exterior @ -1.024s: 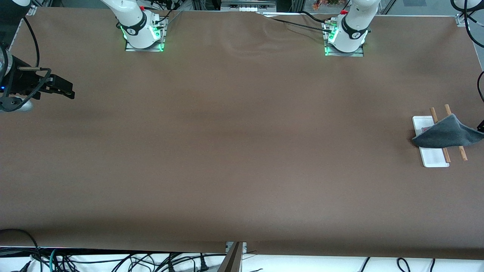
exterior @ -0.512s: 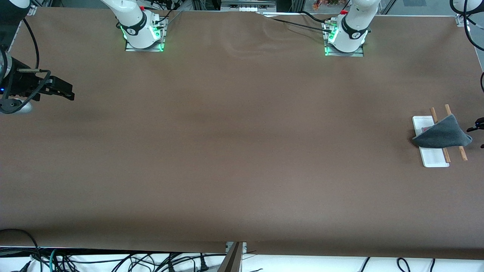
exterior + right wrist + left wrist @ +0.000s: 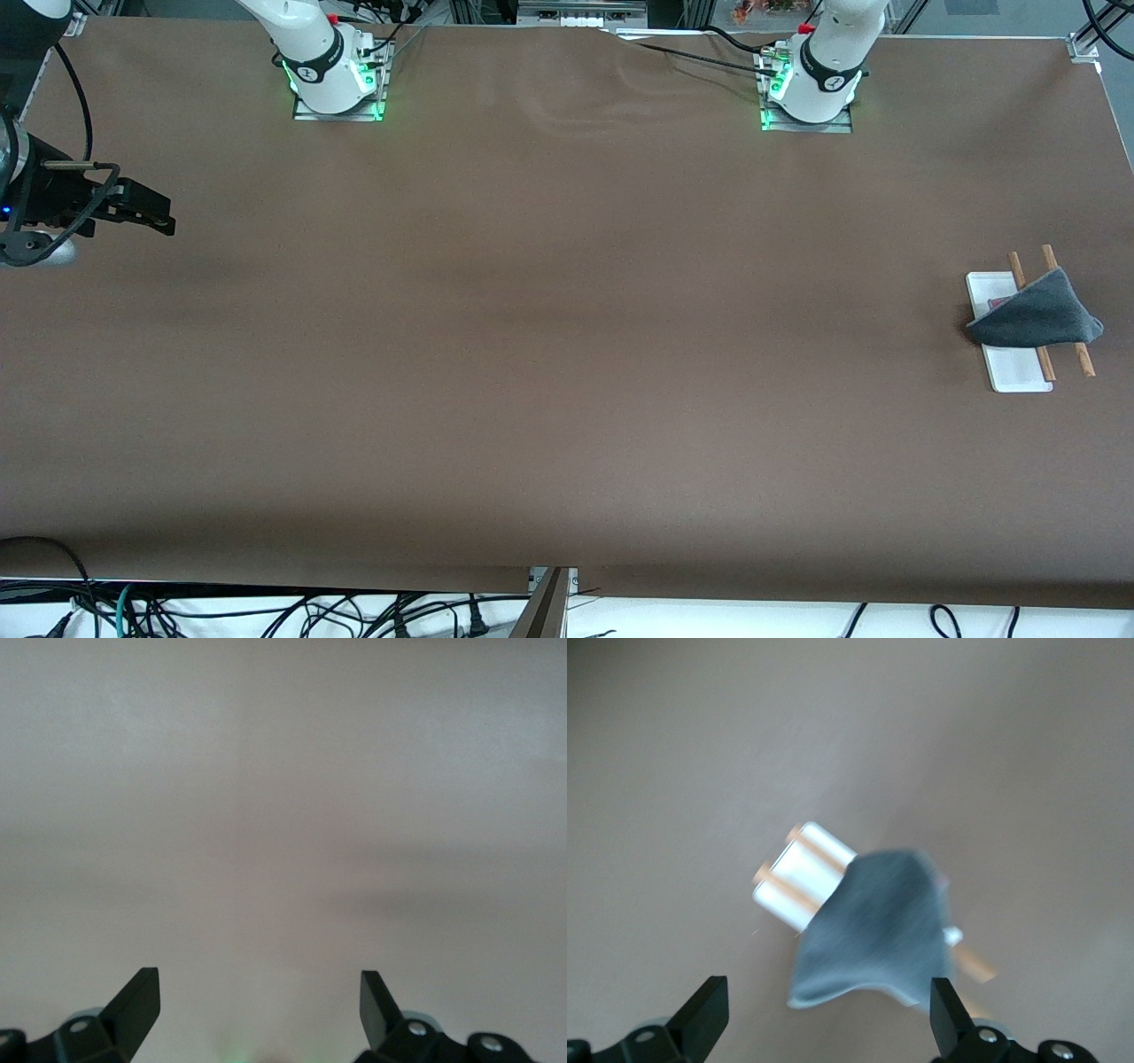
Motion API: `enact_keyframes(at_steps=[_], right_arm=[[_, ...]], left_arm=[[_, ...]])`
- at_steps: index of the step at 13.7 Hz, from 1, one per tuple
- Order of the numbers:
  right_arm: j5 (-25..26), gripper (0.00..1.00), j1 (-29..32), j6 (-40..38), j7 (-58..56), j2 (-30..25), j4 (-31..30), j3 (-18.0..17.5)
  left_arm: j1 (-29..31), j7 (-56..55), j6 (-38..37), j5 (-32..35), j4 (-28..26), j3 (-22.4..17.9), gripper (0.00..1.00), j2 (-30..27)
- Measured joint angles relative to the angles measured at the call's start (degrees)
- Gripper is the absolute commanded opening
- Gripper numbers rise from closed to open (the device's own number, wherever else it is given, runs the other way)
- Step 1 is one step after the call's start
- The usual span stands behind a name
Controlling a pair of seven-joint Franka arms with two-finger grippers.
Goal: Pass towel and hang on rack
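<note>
Grey towel [image 3: 1036, 321] draped over rack [image 3: 1010, 365] rods.

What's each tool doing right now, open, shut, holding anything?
Left tool: open, empty; the towel hangs on the rack.
Right tool: open, empty, waiting.

The towel [image 3: 1036, 317] hangs over the 2 rods of the rack [image 3: 1017, 370]. The rack stands on the table [image 3: 567, 354] at the left arm's end.
</note>
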State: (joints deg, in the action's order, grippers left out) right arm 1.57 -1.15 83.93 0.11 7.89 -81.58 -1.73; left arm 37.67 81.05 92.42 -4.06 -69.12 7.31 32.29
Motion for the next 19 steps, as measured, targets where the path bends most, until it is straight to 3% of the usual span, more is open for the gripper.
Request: enact_keyframes(at_steps=[3, 8, 14, 16, 19], right_arm=[[0.0, 1.0, 0.0, 0.0, 0.0, 0.0, 0.0, 0.0], [0.0, 1.0, 0.0, 0.0, 0.0, 0.0, 0.0, -0.1], [0.0, 1.0, 0.1, 0.0, 0.0, 0.0, 0.0, -0.1], [0.0, 1.0, 0.1, 0.0, 0.0, 0.0, 0.0, -0.1], [0.0, 1.0, 0.1, 0.0, 0.0, 0.0, 0.0, -0.1]], left_arm=[[-8.5, -16.2, -7.4, 0.7, -0.1, 0.4, 1.0, -4.8], [-23.3, -41.9, -13.2, 2.1, -0.1, 0.5, 1.0, -9.0], [-34.7, -70.8, -16.2, 2.7, -0.7, 0.8, 1.0, -11.8], [-38.0, -76.6, -12.1, 4.0, -5.1, -0.7, 1.0, -15.4], [-38.8, -77.6, 1.8, 4.1, -19.8, -3.6, 1.0, -24.7]])
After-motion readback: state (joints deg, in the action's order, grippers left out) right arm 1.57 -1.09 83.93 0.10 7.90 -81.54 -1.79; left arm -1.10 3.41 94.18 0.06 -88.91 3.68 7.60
